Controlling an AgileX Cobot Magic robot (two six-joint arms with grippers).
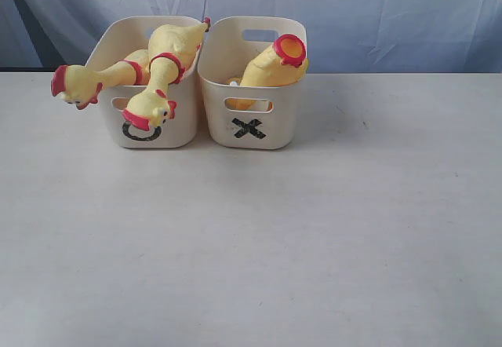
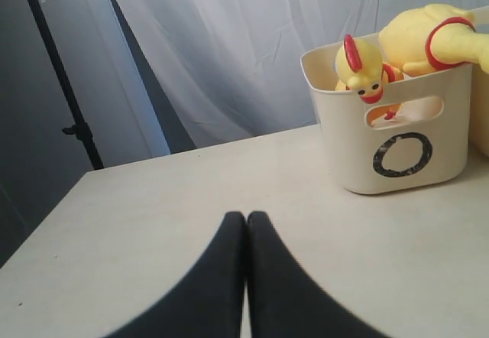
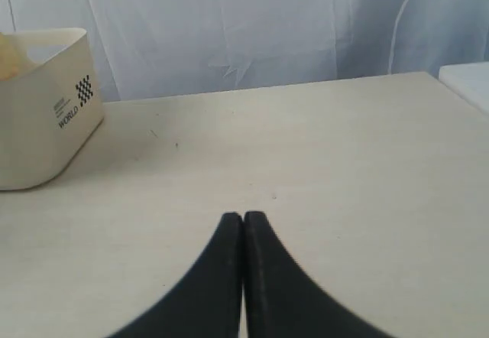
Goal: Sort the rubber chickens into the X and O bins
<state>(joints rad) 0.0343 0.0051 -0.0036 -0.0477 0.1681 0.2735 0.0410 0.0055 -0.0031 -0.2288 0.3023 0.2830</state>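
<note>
Two cream bins stand side by side at the back of the table. The O bin (image 1: 179, 127) on the left holds two rubber chickens: one (image 1: 88, 80) hangs its head over the left rim, the other (image 1: 161, 80) droops its head over the front. Inside the X bin (image 1: 284, 119) on the right lies a headless chicken (image 1: 271, 64), its red-rimmed neck hole up. Neither arm shows in the exterior view. My left gripper (image 2: 246, 216) is shut and empty, high over the table, with the O bin (image 2: 351, 154) ahead. My right gripper (image 3: 243, 216) is shut and empty, away from the X bin (image 3: 38, 139).
A pale cloth backdrop (image 1: 376, 9) hangs behind the table. A dark stand (image 2: 61, 86) rises beyond the table's corner in the left wrist view. A white object (image 3: 470, 82) sits past the table's edge in the right wrist view.
</note>
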